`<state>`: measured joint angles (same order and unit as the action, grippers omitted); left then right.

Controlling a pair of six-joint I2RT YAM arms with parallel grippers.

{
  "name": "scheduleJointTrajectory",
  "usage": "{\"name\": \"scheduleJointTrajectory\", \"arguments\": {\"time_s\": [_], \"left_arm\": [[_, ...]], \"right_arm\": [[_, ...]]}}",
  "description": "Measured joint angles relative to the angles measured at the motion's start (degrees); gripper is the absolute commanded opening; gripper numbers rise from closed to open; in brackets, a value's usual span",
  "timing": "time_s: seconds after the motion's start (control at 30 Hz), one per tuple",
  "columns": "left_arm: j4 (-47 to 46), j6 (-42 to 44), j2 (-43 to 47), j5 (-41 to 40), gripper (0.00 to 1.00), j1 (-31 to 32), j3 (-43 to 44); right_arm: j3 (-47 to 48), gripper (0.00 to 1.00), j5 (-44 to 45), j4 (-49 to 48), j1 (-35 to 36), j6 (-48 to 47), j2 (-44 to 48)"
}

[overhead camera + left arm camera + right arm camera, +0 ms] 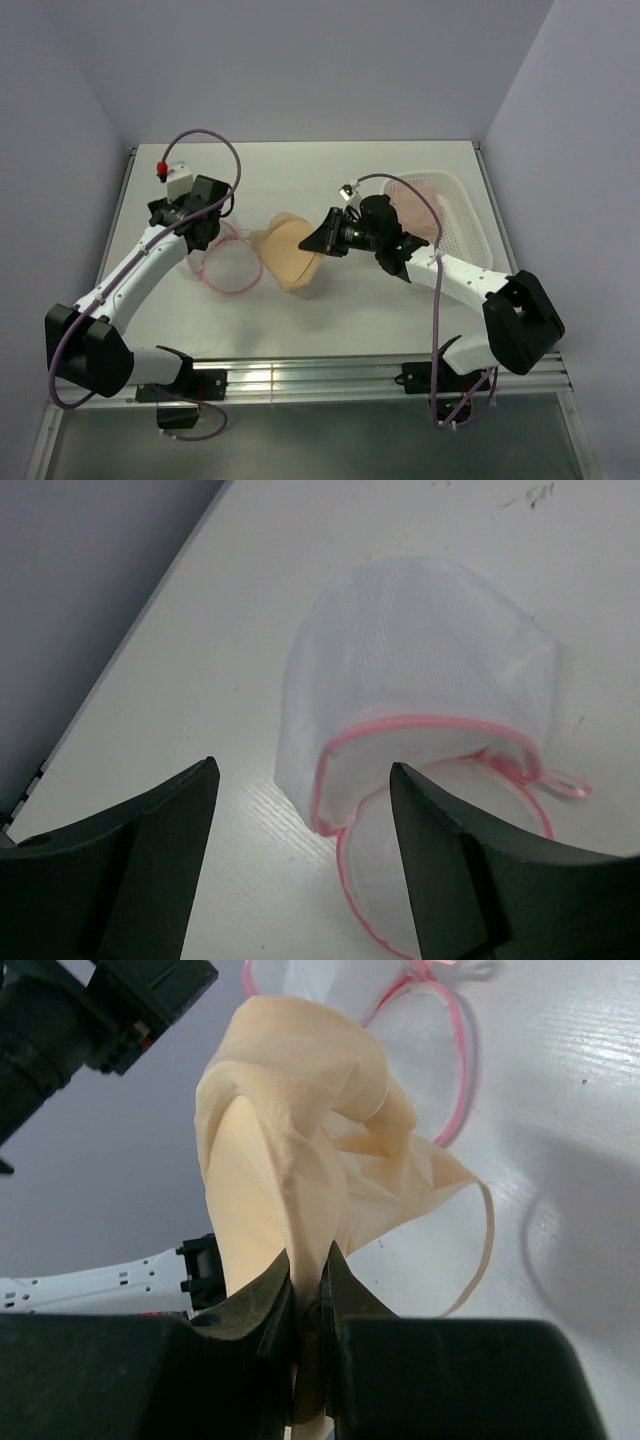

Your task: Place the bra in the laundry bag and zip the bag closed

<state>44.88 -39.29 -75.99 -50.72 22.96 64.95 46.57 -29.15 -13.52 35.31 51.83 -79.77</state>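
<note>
Just beside laundry bag (pixel 231 266) rim: bra (pixel 290 256)

No readable text in any view: no print, label, brand or number on the bra (pixel 290 1140), laundry bag (pixel 420 650), basket (pixel 472 215) or table (pixel 330 320) (dark specks on the table in the left wrist view are too small to read).
</note>
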Motion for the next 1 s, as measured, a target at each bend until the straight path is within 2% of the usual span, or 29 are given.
{"name": "scheduleJointTrajectory", "arguments": {"time_s": [0.2, 0.37, 0.5, 0.67, 0.9, 1.0], "left_arm": [[-4.81, 9.73, 0.15, 7.72, 0.77, -6.97, -0.13], [-7.41, 14.67, -0.26, 13.99, 0.65, -7.72, -0.35], [-8.20, 16.59, -2.75, 17.81, 0.59, -8.07, -0.33], [-8.11, 17.38, -6.25, 19.02, 0.56, -8.35, -0.35], [-7.74, 17.29, -6.75, 18.27, 0.55, -9.29, -0.35], [-7.74, 17.07, -7.85, 17.79, 0.50, -9.66, -0.35]], "right_arm": [[-1.97, 0.00, -0.17, 0.09, -0.13, 0.39, 2.60], [-2.03, 0.00, -0.28, 0.28, -0.28, 0.87, 3.65], [-2.14, 0.00, -0.33, 0.31, -0.59, 0.87, 4.72], [-3.78, 0.00, -0.46, 0.57, -1.86, 0.87, 6.69], [-4.61, 0.00, -0.48, 1.18, -2.56, 0.85, 7.98], [-4.87, 0.00, -0.48, 1.18, -2.58, 0.85, 8.07]]}}
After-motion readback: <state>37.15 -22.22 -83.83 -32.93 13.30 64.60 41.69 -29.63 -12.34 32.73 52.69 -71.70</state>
